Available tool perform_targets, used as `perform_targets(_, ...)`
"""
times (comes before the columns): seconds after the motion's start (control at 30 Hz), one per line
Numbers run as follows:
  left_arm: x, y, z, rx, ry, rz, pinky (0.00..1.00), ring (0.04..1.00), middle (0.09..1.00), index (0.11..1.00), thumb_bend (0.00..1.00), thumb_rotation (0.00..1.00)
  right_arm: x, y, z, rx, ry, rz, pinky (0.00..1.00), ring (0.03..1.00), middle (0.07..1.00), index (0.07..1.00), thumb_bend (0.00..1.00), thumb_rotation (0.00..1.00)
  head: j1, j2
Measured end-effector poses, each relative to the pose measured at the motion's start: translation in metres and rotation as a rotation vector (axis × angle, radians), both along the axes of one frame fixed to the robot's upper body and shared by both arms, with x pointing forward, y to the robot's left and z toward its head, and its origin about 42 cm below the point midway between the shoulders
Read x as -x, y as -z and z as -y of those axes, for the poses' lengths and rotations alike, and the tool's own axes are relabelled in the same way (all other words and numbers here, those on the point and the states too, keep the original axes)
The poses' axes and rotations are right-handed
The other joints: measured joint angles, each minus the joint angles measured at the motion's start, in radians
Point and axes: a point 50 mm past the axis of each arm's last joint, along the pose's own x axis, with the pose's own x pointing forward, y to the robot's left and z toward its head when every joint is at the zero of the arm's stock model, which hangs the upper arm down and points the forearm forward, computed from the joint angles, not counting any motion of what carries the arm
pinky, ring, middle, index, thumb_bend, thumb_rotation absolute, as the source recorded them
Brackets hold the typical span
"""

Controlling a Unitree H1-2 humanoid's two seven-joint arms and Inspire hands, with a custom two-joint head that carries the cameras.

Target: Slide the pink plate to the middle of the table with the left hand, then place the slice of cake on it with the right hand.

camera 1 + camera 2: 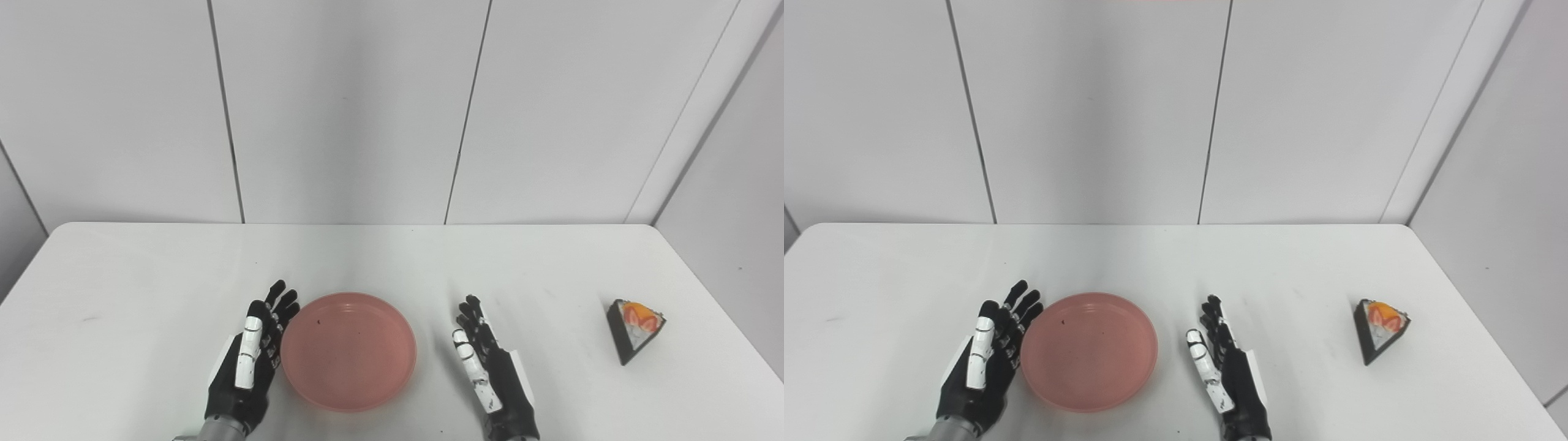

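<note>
Nearest the bottom edge, the left robot hand [248, 361] is held on edge with fingers spread, holding nothing, its fingertips just beside the left rim of the pink plate [348, 350]. The plate is round, shallow, smooth and matte, with a low raised rim and a tiny dark speck inside, near the middle of the white desk [392, 257]. The right robot hand [490, 370], also open and empty, rests right of it. Far right stands the slice of cake [634, 329]: a dark wedge, white top, orange-red fruit.
</note>
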Motion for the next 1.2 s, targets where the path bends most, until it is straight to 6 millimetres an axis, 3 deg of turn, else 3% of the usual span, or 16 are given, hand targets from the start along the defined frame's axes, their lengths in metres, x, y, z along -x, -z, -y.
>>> perform_targets(0.3, -0.001, 0.008, 0.007, -0.022, 0.012, 0.033, 1.00, 0.981, 0.966, 0.961, 0.66, 0.97, -0.003, -0.004, 0.013, 0.045, 0.011, 0.023, 0.99, 0.984, 0.969, 0.981, 0.63, 0.80, -0.017, 0.029)
perform_targets(0.43, -0.002, 0.007, 0.008, -0.052, -0.005, 0.047, 1.00, 0.988, 0.976, 0.974, 0.66, 0.97, -0.005, -0.026, 0.030, 0.139, 0.117, 0.113, 0.90, 0.925, 0.940, 0.959, 0.57, 0.67, -0.015, 0.032)
perform_targets(0.47, -0.002, 0.007, 0.008, -0.059, -0.010, 0.049, 1.00, 0.995, 0.982, 0.978, 0.65, 0.97, -0.006, -0.035, 0.034, 0.168, 0.157, 0.149, 0.87, 0.906, 0.928, 0.951, 0.55, 0.56, -0.024, 0.026)
perform_targets(0.63, -0.004, 0.008, 0.009, -0.065, -0.024, 0.061, 1.00, 1.000, 0.991, 0.984, 0.64, 0.99, -0.011, -0.080, 0.063, 0.280, 0.316, 0.281, 0.85, 0.914, 0.924, 0.933, 0.61, 0.41, -0.083, 0.003)
perform_targets(0.73, -0.004, 0.008, 0.007, -0.071, -0.028, 0.065, 1.00, 1.000, 0.996, 0.990, 0.61, 1.00, -0.016, -0.095, 0.086, 0.372, 0.410, 0.260, 0.83, 0.905, 0.906, 0.933, 0.65, 0.46, -0.123, -0.014)
perform_targets(0.8, -0.005, 0.008, 0.005, -0.073, -0.034, 0.066, 1.00, 1.000, 1.000, 0.995, 0.60, 1.00, -0.013, -0.104, 0.101, 0.467, 0.462, 0.218, 0.79, 0.872, 0.892, 0.915, 0.68, 0.49, -0.201, -0.032)
perform_targets(0.97, -0.005, 0.008, -0.005, -0.090, -0.036, 0.070, 1.00, 1.000, 1.000, 0.990, 0.61, 1.00, -0.011, -0.122, 0.130, 0.712, 0.606, 0.126, 0.73, 0.839, 0.873, 0.878, 0.72, 0.45, -0.250, -0.044)
perform_targets(1.2, -0.005, 0.008, -0.016, -0.084, -0.050, 0.069, 0.96, 0.979, 0.981, 0.963, 0.65, 0.96, -0.009, -0.149, 0.147, 0.903, 0.682, 0.046, 0.72, 0.835, 0.850, 0.859, 0.77, 0.49, -0.304, -0.049)
